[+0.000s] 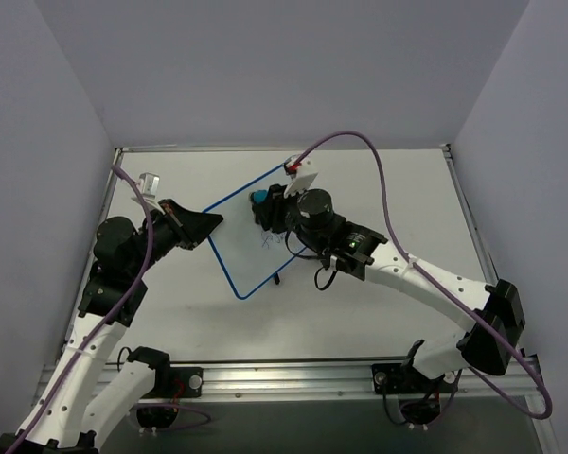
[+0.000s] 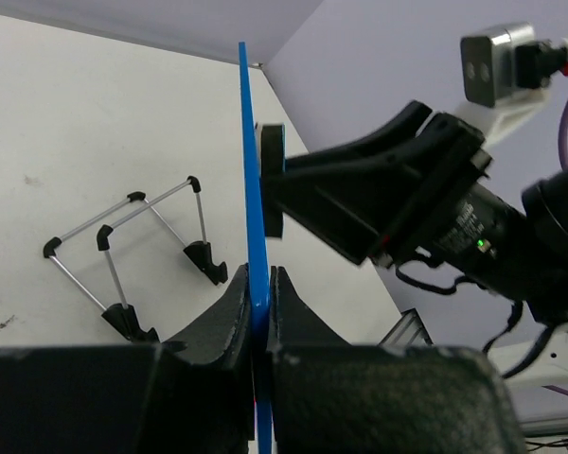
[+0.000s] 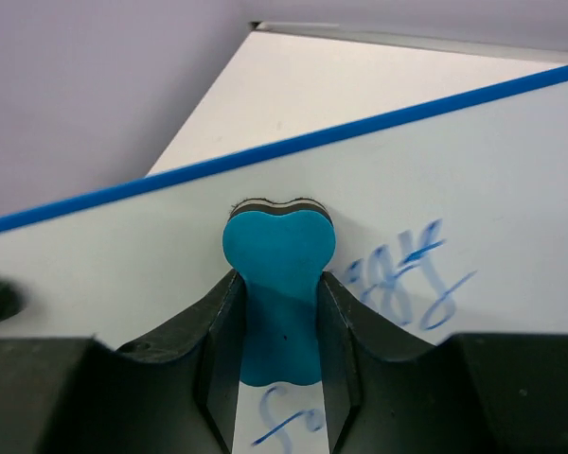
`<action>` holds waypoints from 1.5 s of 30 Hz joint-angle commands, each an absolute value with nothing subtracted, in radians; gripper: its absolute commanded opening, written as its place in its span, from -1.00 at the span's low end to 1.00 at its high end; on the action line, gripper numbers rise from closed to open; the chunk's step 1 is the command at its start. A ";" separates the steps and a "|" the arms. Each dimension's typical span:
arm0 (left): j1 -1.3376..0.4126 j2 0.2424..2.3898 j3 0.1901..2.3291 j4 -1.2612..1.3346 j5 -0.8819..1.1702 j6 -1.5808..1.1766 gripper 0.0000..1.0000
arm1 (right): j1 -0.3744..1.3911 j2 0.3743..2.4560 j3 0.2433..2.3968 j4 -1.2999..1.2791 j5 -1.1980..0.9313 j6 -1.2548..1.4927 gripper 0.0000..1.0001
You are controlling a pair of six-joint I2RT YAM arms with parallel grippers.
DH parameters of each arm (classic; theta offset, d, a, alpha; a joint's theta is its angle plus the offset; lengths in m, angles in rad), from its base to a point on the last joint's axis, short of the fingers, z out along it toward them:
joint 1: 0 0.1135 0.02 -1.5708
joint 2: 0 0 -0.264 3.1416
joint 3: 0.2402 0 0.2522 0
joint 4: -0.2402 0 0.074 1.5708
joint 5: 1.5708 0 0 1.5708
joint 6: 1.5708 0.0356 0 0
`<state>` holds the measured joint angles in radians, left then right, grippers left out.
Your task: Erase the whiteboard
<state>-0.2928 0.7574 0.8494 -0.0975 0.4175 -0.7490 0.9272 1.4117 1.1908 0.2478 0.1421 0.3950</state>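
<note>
The whiteboard (image 1: pixel 251 241), white with a thin blue frame, is held tilted above the table. My left gripper (image 1: pixel 206 223) is shut on its left edge; in the left wrist view the blue frame (image 2: pixel 254 227) runs edge-on between the jaws of the left gripper (image 2: pixel 258 301). My right gripper (image 1: pixel 265 210) is shut on a blue eraser (image 1: pixel 259 198) and presses it on the board near its upper edge. In the right wrist view the eraser (image 3: pixel 277 274) sits between the fingers of my right gripper (image 3: pixel 277 322), with blue writing (image 3: pixel 407 279) to its right and below.
A folding wire stand with black feet (image 2: pixel 133 251) lies on the table beyond the board. Purple cables run over both arms.
</note>
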 commanded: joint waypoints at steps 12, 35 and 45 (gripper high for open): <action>-0.324 0.703 0.919 0.187 0.686 -0.877 -0.95 | 0.959 1.493 1.250 0.275 0.066 0.374 -1.00; -0.324 0.703 0.917 0.224 0.698 -0.884 -0.95 | 0.742 1.436 1.091 0.307 -0.108 0.436 -1.00; -0.324 0.716 0.922 0.268 0.687 -0.917 -0.95 | 0.798 1.407 1.017 0.364 -0.110 0.433 -1.00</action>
